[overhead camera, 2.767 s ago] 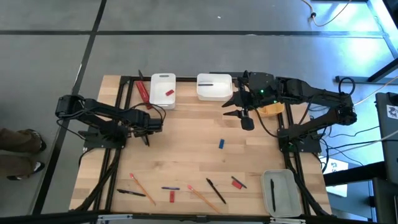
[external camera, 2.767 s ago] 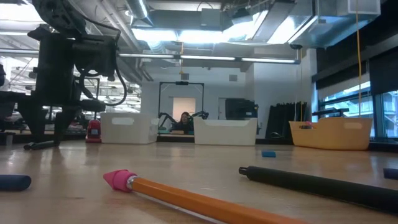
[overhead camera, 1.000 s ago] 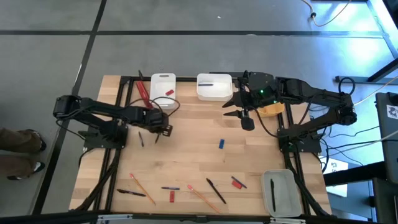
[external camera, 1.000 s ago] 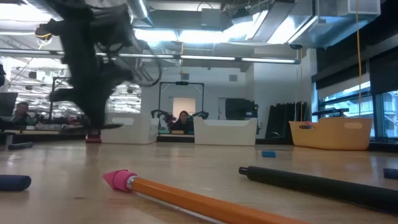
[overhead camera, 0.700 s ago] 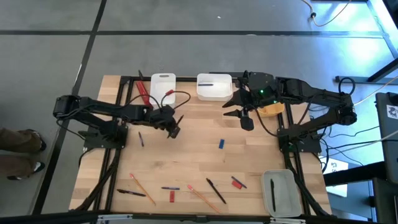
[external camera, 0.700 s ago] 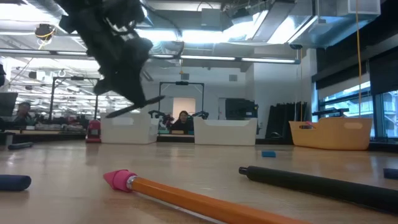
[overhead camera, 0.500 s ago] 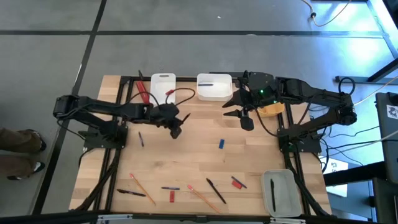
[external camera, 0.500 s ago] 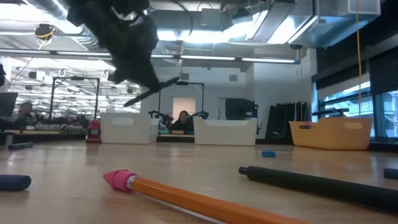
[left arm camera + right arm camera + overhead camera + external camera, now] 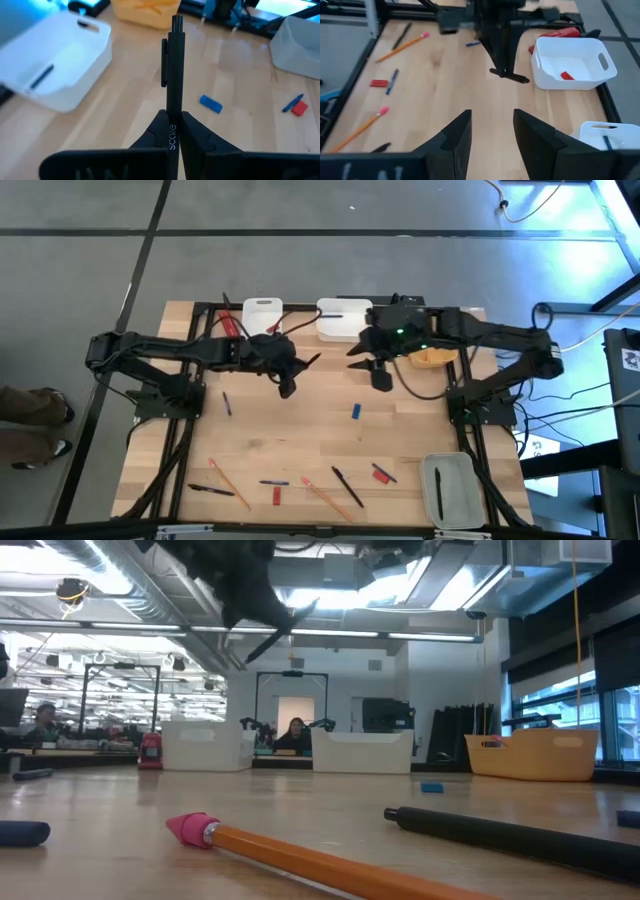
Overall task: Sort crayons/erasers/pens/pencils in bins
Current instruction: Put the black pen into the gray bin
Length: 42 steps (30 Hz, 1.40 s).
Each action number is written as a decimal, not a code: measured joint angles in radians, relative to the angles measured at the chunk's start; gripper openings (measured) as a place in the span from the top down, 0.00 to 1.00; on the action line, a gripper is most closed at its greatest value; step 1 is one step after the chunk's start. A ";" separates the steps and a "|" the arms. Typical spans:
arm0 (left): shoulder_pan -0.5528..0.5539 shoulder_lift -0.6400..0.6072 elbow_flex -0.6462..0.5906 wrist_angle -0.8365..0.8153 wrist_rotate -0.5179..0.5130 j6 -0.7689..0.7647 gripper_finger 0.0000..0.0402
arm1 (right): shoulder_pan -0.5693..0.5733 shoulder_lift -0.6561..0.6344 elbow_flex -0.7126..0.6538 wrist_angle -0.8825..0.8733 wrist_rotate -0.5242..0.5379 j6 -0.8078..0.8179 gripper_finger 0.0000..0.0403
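Carrying a black pen (image 9: 173, 65) clamped in my left fingers (image 9: 296, 370), its long axis aims toward the wider white bin (image 9: 340, 327) just ahead. My right fingers (image 9: 368, 358) hang open and empty beside that bin, nearer to it.

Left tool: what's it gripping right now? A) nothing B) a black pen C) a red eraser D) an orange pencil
B: in the left wrist view the left tool is shut on a slim black pen with a clip, held above the table.
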 joint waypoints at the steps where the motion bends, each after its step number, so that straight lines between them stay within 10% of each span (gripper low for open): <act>1: 0.000 0.000 0.010 0.001 0.000 0.010 0.98 | 0.000 0.015 0.000 0.009 0.014 0.000 0.63; 20: 0.000 -0.001 0.084 -0.001 0.000 0.091 0.98 | -0.040 0.169 0.000 0.171 0.081 0.008 0.64; 42: 0.000 -0.001 0.084 0.019 -0.004 0.133 0.98 | -0.085 0.239 0.000 0.297 -0.120 0.026 0.64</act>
